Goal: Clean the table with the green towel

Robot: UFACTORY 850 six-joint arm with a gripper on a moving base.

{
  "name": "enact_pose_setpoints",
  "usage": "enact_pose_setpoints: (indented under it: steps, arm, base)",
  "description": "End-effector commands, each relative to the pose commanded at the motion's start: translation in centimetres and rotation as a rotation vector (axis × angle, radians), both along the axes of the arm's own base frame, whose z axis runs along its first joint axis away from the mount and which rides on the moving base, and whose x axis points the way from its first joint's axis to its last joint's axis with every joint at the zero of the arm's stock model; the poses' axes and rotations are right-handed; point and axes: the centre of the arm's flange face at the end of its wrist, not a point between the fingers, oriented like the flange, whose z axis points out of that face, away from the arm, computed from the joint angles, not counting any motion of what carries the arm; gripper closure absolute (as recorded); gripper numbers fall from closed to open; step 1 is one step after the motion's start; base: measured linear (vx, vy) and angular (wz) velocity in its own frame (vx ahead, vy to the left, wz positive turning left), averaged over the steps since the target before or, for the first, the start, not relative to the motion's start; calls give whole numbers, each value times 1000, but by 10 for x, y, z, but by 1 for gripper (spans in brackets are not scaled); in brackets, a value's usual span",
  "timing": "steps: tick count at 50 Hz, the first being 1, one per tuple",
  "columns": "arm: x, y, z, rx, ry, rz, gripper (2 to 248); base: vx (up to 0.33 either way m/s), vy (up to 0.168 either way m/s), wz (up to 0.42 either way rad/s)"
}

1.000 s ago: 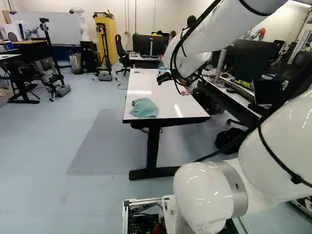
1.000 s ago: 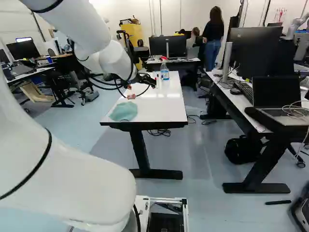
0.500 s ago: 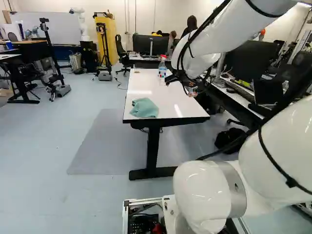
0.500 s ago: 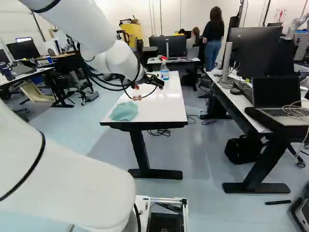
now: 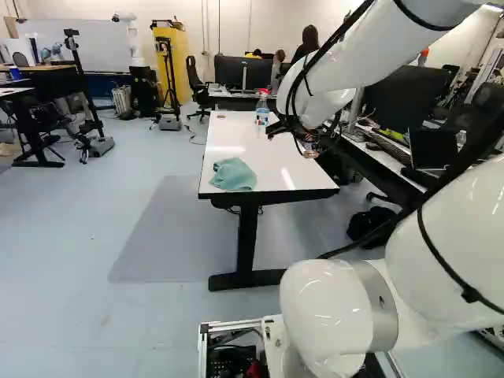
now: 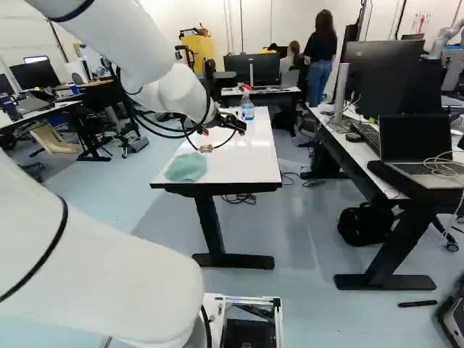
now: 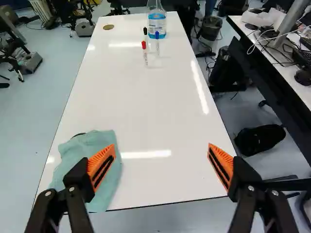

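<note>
In the right base view my gripper (image 6: pixel 227 133) hangs above the white table (image 6: pixel 246 156), to the right of the green towel (image 6: pixel 187 167). The left base view shows the towel (image 5: pixel 233 174) crumpled at the table's near left corner. Seen from the wrist, the gripper (image 7: pixel 162 151) stands wide open, nothing between its fingers but a view of bare tabletop (image 7: pixel 155 111). One finger covers part of the towel (image 7: pixel 80 150) in that view without visibly holding it; the other finger stands before the opposite table edge.
At the table's far end stand a bottle of blue liquid (image 7: pixel 157 22) and several upright markers (image 7: pixel 144 52). A desk with monitors and a laptop (image 6: pixel 417 141) runs along the right side. A black bag (image 7: pixel 260 139) lies on the floor between them.
The arm and its gripper have shifted to the right in both base views, mostly in the earlier half second. Base and towel have stayed put, and the gripper looks no different.
</note>
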Motion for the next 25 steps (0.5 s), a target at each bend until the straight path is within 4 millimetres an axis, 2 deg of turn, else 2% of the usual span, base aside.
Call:
enact_pose_setpoints:
  steps: [25]
  arm:
    - [-8,5,-24,-4,-39,12,3]
  base:
    - [0,0,0]
